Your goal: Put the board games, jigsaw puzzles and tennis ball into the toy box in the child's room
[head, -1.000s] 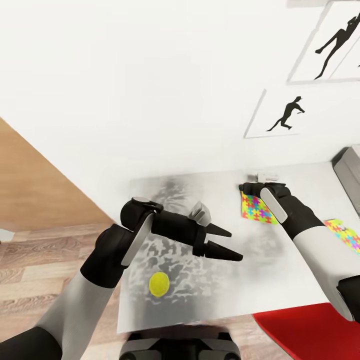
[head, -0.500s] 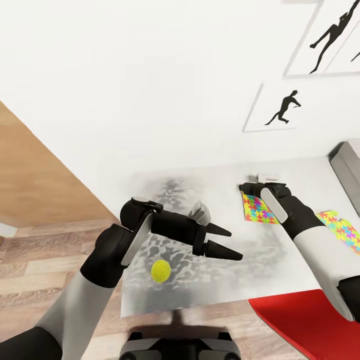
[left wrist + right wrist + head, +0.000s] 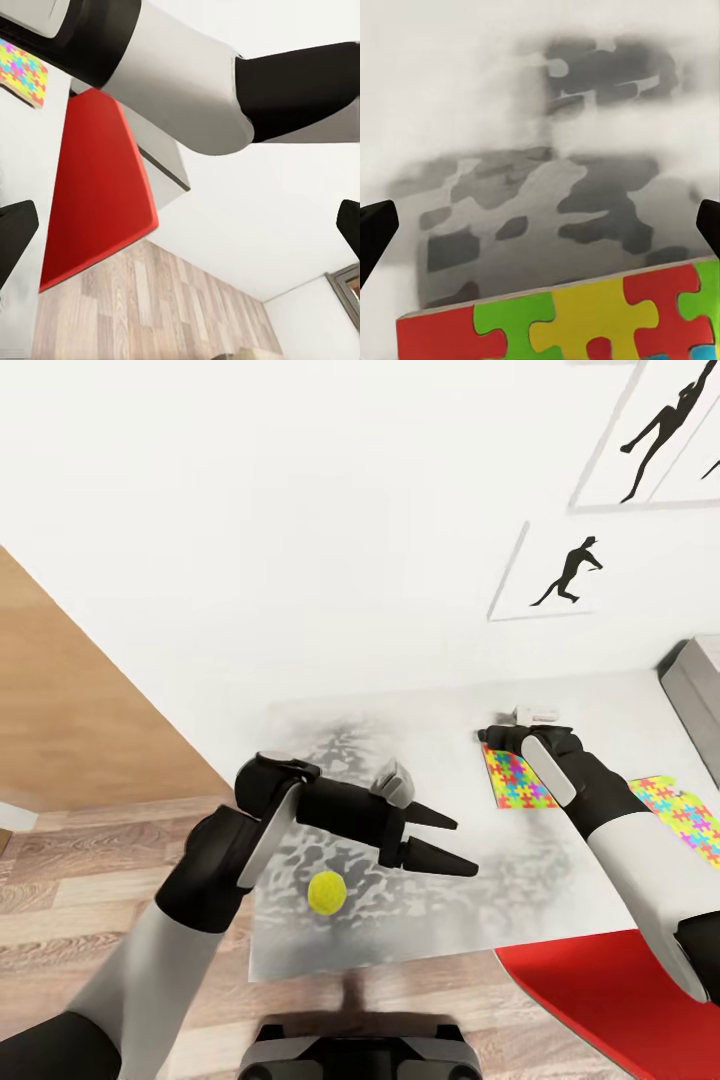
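Slightly further left than before in the head view, left gripper (image 3: 452, 844) hovers open and empty above-right of the tennis ball (image 3: 326, 892); in its wrist view, right gripper (image 3: 540, 229), spread wide, empty, faces a jigsaw puzzle (image 3: 577, 315).

Both arms are built of smooth light-grey shells joined by glossy black elbow and wrist housings. A pale grey oblong plate runs along the black forearm behind each gripper. The left gripper (image 3: 448, 841) has two black, tapering, pointed fingers (image 3: 440, 857), with a small light-grey angular block mounted just behind them. At the robot's base sits a dark grey, rounded trunk housing.
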You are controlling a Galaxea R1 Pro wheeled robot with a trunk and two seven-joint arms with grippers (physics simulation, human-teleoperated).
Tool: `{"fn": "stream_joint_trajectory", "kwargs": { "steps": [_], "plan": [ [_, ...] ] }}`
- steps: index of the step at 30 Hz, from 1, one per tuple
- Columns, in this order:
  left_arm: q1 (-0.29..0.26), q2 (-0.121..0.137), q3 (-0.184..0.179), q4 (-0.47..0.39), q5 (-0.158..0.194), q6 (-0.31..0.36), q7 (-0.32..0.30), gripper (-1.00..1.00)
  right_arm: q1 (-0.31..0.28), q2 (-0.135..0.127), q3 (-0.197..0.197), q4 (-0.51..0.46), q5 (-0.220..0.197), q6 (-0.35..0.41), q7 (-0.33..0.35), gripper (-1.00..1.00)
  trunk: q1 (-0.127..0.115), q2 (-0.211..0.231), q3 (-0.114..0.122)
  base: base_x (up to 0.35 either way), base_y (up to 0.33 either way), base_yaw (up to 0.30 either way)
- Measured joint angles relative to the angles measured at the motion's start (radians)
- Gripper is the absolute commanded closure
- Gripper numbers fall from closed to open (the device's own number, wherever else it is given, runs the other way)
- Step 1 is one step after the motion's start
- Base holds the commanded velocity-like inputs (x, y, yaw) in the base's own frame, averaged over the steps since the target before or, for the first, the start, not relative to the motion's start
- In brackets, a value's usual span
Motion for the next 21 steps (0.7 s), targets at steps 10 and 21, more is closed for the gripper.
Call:
{"fn": "stream_joint_trajectory", "kwargs": {
  "steps": [10, 21],
  "plan": [
    [0.000, 0.030, 0.047, -0.004, 0.005, -0.002, -0.099, -1.00, 0.000, 0.000, -0.001, 0.000, 0.000, 0.000, 0.000, -1.00, 0.000, 0.000, 0.000, -0.117, 0.045, 0.000],
    [0.000, 0.033, 0.050, -0.003, 0.004, -0.002, -0.106, -1.00, 0.000, 0.000, -0.001, 0.000, 0.000, 0.000, 0.000, -1.00, 0.000, 0.000, 0.000, -0.156, 0.060, 0.000]
  ]
}}
